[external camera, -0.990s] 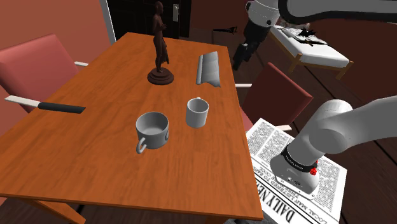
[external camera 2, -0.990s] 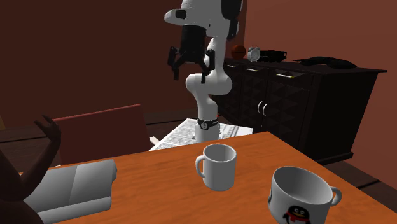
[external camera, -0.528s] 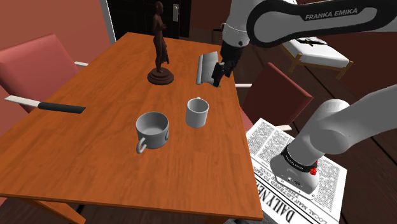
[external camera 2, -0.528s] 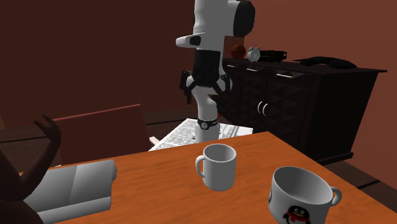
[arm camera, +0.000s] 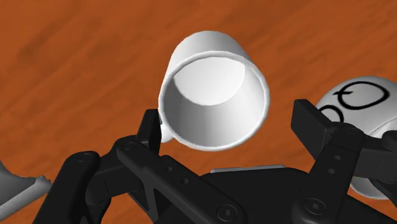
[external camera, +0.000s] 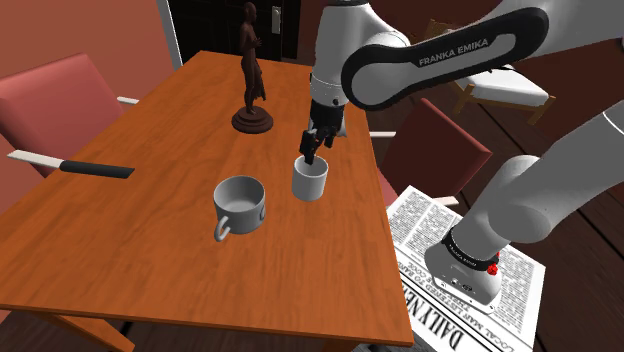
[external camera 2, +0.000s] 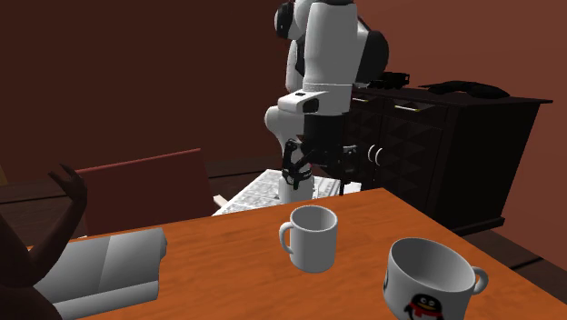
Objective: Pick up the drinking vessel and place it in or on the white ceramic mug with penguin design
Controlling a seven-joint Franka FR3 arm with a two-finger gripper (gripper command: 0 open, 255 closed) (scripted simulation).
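Note:
A small plain white cup (external camera: 310, 179) stands upright on the wooden table (external camera: 130, 250), its handle toward the second exterior view's left. To its left in the shoulder view sits the wider white mug (external camera: 240, 205) with a penguin drawing (external camera 2: 420, 306) on its side. My black gripper (external camera: 311, 146) hangs open just above the cup's far rim. In the wrist view the cup (arm camera: 213, 102) lies between the spread fingers (arm camera: 149, 130), which do not clasp it, and the penguin mug (arm camera: 362, 105) is beyond the other finger (arm camera: 312, 124).
A dark statuette (external camera: 251, 75) stands at the table's far end, with a grey folded object (external camera 2: 100, 264) beside it. A black-handled knife (external camera: 90, 168) lies at the shoulder view's left edge. Red chairs (external camera: 55, 95) flank the table. A newspaper (external camera: 430, 225) covers the stand.
The arm has swung from beyond the table's far right corner down toward the cup; the gripper now hovers over its rim, still open. The cups have not moved.

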